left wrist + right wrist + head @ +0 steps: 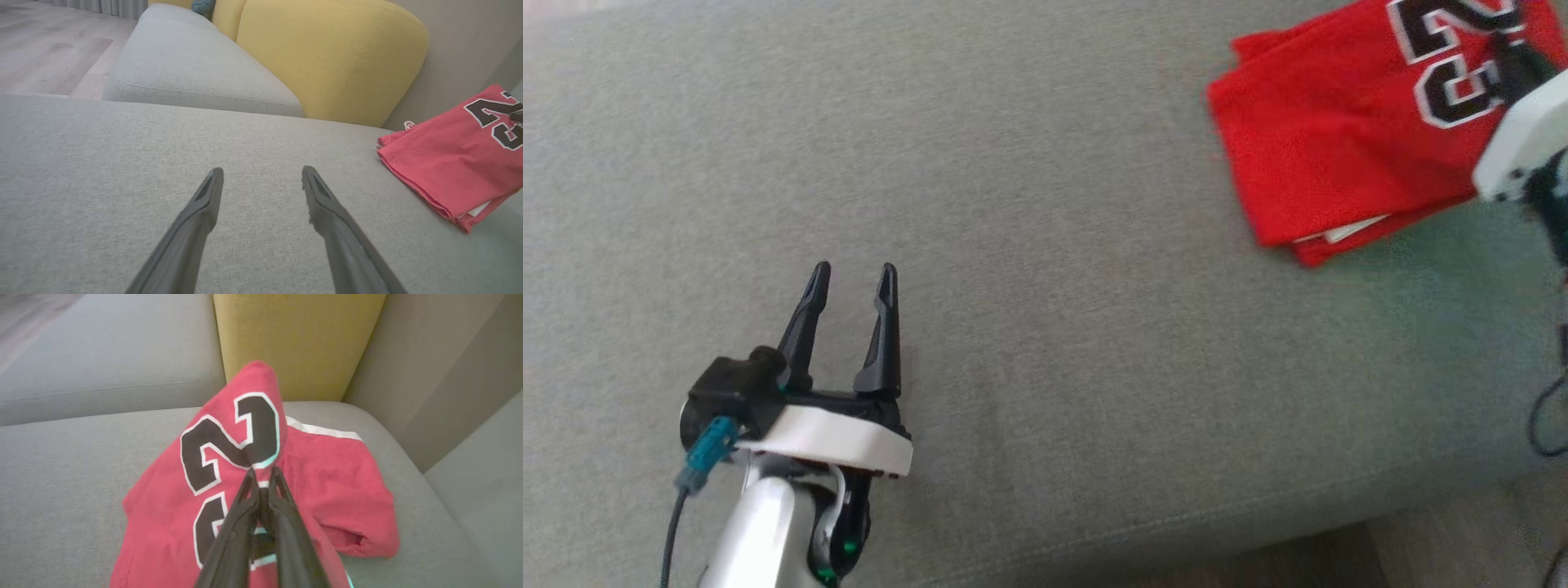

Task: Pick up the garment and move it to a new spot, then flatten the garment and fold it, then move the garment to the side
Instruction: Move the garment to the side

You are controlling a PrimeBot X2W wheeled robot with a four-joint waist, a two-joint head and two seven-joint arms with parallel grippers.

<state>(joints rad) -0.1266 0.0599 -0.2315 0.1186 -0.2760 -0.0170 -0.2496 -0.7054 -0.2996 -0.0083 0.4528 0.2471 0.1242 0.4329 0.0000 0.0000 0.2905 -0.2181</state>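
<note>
L fingers (854,273): near-left part of the sofa seat (1045,245), spread wide, nothing btw them, tips point toward the far edge.
Garment (1323,139): red jersey, folded in layers, at the far-right corner of the seat, just in front of the yellow back cushion (327,61). A white strip shows at its near edge.
R fingers (262,473): closed on a pinch of the garment, at the number; the cloth rises in a ridge past the tips.
Relation: garment lies to the far right of the L fingers, well apart. R arm is on it, so R is the nearer one.
Long axis: approx. left-to-right, a bit tilted. Right end is cut off in the head view, so not sure.
Writing: number (1454,90) reads "23", black w/ white outline. No brand readable.
Step (my guess): fold looks done; what is left is moving it to the side, w/ R arm.
</note>
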